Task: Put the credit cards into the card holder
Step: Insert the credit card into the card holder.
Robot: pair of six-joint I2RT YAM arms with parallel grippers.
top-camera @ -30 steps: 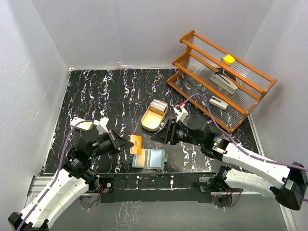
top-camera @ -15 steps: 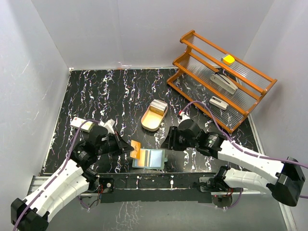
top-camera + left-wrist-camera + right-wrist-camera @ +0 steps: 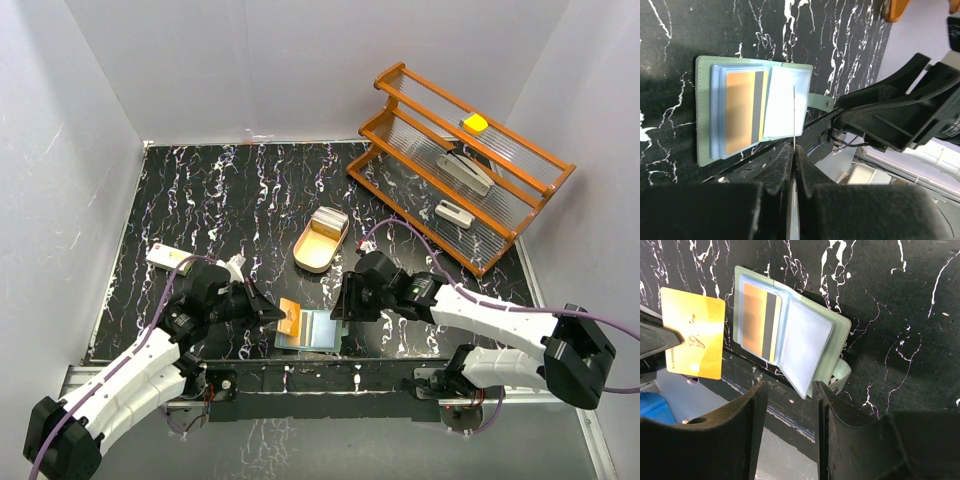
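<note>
The teal-green card holder (image 3: pixel 312 330) lies open near the table's front edge, and one orange card (image 3: pixel 742 112) sits in its left pocket. My left gripper (image 3: pixel 272 312) is shut on an orange-tan credit card (image 3: pixel 290 318) and holds it just above the holder's left half. That card shows edge-on in the left wrist view (image 3: pixel 794 112) and face-on in the right wrist view (image 3: pixel 692 337). My right gripper (image 3: pixel 790 395) is open over the holder's (image 3: pixel 840 335) near right side. The corner of a pale blue pocket leaf (image 3: pixel 807 352) lies below its jaws. More cards (image 3: pixel 331 218) sit stacked in the oval tray.
The tan wooden tray (image 3: pixel 312 250) stands just behind the holder. An orange wire rack (image 3: pixel 460 165) with small items fills the back right. A small white object (image 3: pixel 165 257) lies at the left. The table's front edge and the arm bases are right below the holder.
My left gripper has carried the orange card down and right, closer over the holder. My right gripper has swung down to the holder's right side.
</note>
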